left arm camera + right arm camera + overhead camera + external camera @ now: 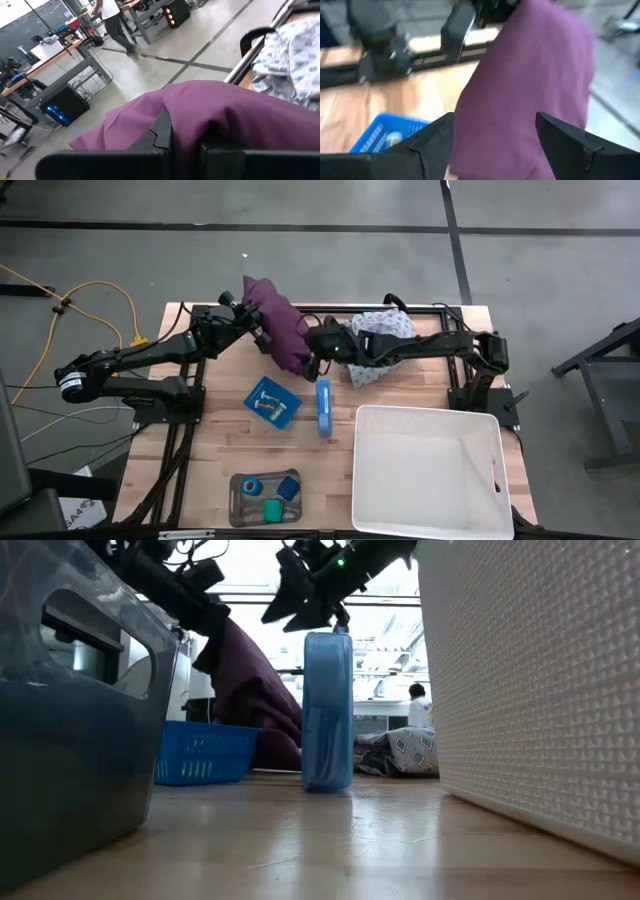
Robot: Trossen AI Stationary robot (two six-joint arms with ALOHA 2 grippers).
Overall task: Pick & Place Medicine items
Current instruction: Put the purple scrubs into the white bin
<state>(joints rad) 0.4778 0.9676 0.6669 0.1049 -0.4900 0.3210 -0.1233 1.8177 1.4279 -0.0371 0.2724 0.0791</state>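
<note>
A purple cloth (283,328) hangs from my left gripper (243,312), which is shut on its top near the table's far edge. The cloth's lower end (278,752) rests on the table. My right gripper (318,352) is open beside the cloth's lower part, and in the right wrist view its fingers (432,135) stand on either side of the cloth (520,95). A blue roll (252,486), a green roll (272,509) and a small blue block (289,487) lie in a clear tray (236,502). Pale vials (266,404) lie in a blue basket (284,416). My left gripper (185,145) pinches the purple cloth's upper part (225,115) between its two fingers, as a bunch of several layers. The cloth hangs below the fingers (205,600), slanting down to the table, where its lower end lies.
A long blue box (323,408) stands on its edge in front of the cloth. A white bin (430,420) fills the table's near right. A patterned cloth (385,330) lies under the right arm. People walk in the room beyond.
</note>
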